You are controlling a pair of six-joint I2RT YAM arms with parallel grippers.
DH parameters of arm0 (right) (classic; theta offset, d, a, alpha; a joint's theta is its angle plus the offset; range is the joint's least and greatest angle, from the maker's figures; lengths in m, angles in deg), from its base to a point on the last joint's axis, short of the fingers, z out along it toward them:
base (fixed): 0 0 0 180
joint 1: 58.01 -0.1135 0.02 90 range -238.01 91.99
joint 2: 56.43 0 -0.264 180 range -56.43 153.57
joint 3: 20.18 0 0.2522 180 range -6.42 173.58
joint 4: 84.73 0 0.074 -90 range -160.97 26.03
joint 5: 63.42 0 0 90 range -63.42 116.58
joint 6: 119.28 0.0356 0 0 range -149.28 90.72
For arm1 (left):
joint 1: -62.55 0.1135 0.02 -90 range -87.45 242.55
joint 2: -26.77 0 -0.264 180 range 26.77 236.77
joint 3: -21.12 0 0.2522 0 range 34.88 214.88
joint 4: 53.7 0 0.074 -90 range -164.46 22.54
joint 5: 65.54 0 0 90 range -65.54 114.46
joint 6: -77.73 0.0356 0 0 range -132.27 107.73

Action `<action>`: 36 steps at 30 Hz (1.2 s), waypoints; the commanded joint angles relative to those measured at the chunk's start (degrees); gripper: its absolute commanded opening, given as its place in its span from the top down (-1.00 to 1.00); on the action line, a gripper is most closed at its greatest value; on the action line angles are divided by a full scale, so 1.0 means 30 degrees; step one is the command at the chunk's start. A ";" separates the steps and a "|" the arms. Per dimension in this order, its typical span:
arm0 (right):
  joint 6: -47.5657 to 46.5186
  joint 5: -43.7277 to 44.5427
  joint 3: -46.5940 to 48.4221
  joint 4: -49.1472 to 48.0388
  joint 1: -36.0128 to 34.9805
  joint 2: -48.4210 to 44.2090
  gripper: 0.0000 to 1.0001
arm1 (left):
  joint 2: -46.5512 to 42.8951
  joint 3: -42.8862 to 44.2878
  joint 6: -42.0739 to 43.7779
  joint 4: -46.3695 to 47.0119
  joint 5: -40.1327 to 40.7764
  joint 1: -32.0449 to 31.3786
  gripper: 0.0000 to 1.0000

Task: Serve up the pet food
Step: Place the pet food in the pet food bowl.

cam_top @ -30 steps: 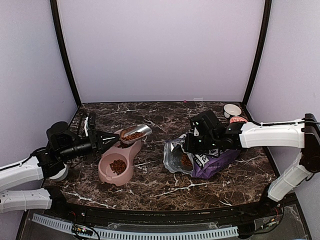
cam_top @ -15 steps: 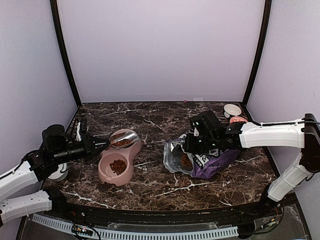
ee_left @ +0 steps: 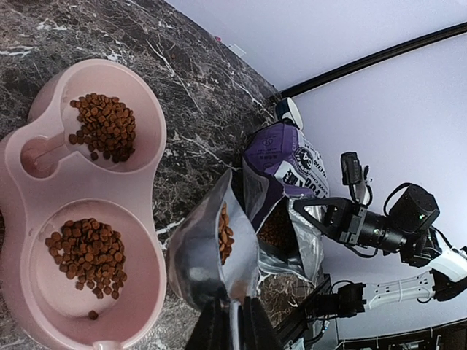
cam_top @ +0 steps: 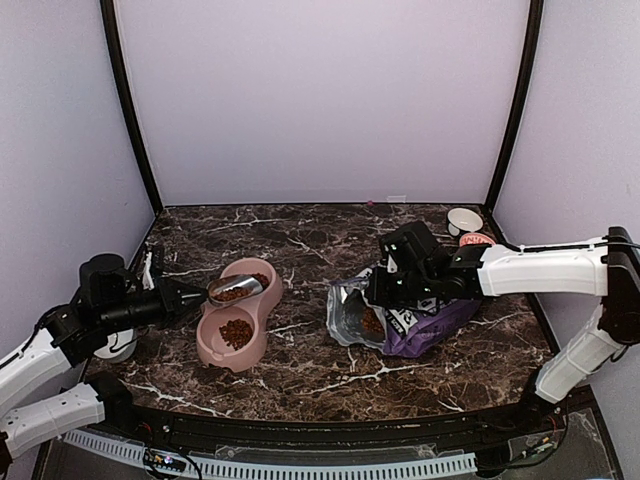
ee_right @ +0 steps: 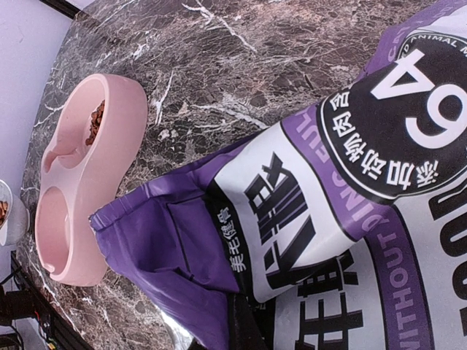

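My left gripper (cam_top: 190, 296) is shut on the handle of a metal scoop (cam_top: 235, 290), held tilted just above the far compartment of the pink double bowl (cam_top: 262, 318). Some pet food (ee_left: 224, 233) lies in the scoop (ee_left: 208, 259), and heaps of it sit in both bowl compartments (ee_left: 106, 127) (ee_left: 87, 251). More kibble shows inside the open purple-and-white bag (cam_top: 430, 322). My right gripper (cam_top: 385, 287) is shut on the bag's upper edge (ee_right: 241, 292) and holds its mouth open. The left gripper's fingers (ee_left: 211, 332) pinch the handle.
A small white bowl (cam_top: 464, 220) and a pink-topped can (cam_top: 477, 240) stand at the back right corner. Another white bowl (cam_top: 118, 346) sits by the left arm at the table's left edge. Black frame posts rise at both back corners.
My left gripper has drawn the scoop back to the left and lower, from above the bowl's far right rim to over its far compartment. The right arm and bag have not moved.
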 commanded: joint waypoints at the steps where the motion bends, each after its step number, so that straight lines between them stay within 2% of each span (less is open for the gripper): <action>1: -0.0145 0.0170 0.0162 -0.0317 0.0258 0.0534 1.00 | -0.0524 0.0768 0.0469 -0.1019 0.0317 0.0272 1.00; 14: -0.0237 0.0136 0.0156 -0.0312 0.0258 0.0545 1.00 | -0.2368 0.0884 0.0345 -0.3673 0.1877 0.0429 1.00; 29: -0.0120 -0.0034 0.0048 -0.0589 0.0258 0.0691 1.00 | -0.5486 0.1433 -0.0145 -0.8168 0.2821 0.0453 1.00; 36: -0.0098 -0.0066 0.0007 -0.0633 0.0258 0.0720 1.00 | -0.5196 0.2373 0.0498 -1.0084 0.3235 0.0431 1.00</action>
